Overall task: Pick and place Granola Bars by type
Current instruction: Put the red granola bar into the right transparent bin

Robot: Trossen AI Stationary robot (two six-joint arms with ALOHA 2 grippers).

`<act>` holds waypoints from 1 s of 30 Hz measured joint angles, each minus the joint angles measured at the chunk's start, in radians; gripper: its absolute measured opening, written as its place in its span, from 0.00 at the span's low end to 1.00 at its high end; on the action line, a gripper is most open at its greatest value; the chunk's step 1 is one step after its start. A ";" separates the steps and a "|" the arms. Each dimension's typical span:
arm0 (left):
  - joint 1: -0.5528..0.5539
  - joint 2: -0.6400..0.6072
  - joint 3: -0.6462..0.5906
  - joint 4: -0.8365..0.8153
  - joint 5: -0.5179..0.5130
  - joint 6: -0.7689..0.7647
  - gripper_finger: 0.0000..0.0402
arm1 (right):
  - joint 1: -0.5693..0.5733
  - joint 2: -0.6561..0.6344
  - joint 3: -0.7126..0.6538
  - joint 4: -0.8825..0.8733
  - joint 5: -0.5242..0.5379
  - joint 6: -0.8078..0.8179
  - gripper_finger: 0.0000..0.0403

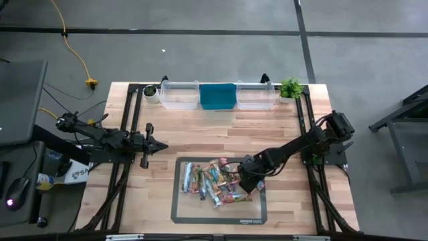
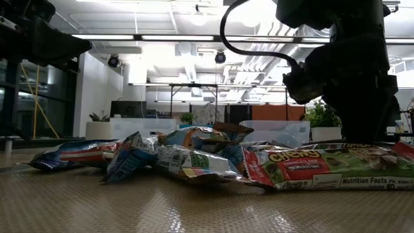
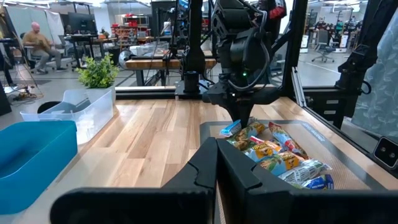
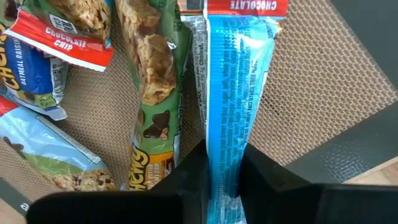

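Several granola bars (image 1: 214, 181) in blue, light-blue, green and red-orange wrappers lie piled on a dark mat (image 1: 184, 213) at the table's near middle; the low view shows the granola bars (image 2: 194, 155) from the side. My right gripper (image 1: 249, 182) is down at the pile's right side, shut on a light-blue bar (image 4: 233, 93). In the low view the right gripper (image 2: 362, 126) stands behind a red-and-green bar (image 2: 323, 167). My left gripper (image 1: 162, 144) waits shut above the table's left part, clear of everything; the left wrist view shows the left gripper (image 3: 216, 165) with fingers together. My right gripper pinches the light-blue bar between its two fingers (image 4: 264, 180) at the bar's near end (image 4: 225, 158), coming from above at a slant. The bar runs lengthwise away from the fingers over the mat, its red-printed far end (image 4: 245, 6) beside other bars. It is not lifted yet.
Along the far edge stand a clear bin (image 1: 179, 95), a blue bin (image 1: 218, 96) and another clear bin (image 1: 255, 95), flanked by small plants (image 1: 151, 90) (image 1: 291, 87). Bare wood lies between the bins and the mat. Black frame rails run along both table sides.
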 joint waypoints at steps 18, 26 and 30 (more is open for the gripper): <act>0.000 0.000 0.000 0.000 0.000 0.000 0.00 | -0.044 -0.325 0.002 0.096 0.253 0.008 0.12; 0.000 0.000 0.000 0.000 0.000 0.000 0.00 | -0.118 -0.474 0.002 0.284 0.514 -0.152 0.12; 0.000 0.000 0.000 0.000 0.000 0.000 0.00 | -0.173 -0.504 0.002 0.390 0.590 -0.259 0.12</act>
